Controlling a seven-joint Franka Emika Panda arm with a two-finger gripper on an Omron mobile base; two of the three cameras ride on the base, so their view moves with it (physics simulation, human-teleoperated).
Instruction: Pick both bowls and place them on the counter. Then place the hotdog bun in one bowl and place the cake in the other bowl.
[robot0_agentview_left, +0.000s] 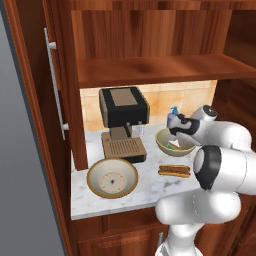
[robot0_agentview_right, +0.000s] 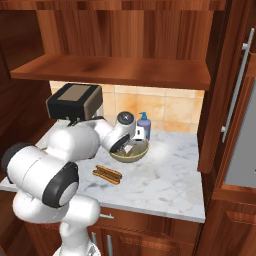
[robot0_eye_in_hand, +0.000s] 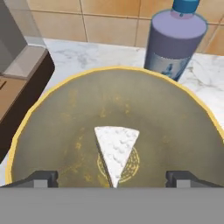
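Two bowls stand on the marble desk. The wide, shallow cream-grey bowl with a tan rim sits near the front left edge, just in front of the coffee machine, whose drip tray reaches toward it. The deeper olive-tan bowl stands farther back and to the right, just in front of the blue soap bottle by the tiled wall.

Inside the olive-tan bowl lies the cake. In the hand view it shows as a pale wedge on the bowl's floor, its point toward the camera; in the left base view a striped edge of colour shows at the bowl's near wall.

Between the bowls, nearer the front, the hotdog bun lies flat on the desk, apart from both, its long side running left to right.

Hovering over the olive-tan bowl, the hand points down into it, fingers spread wide apart, one dark fingertip at each side of the cake, touching neither it nor the bowl and holding nothing.

Above the desk runs a wooden shelf.
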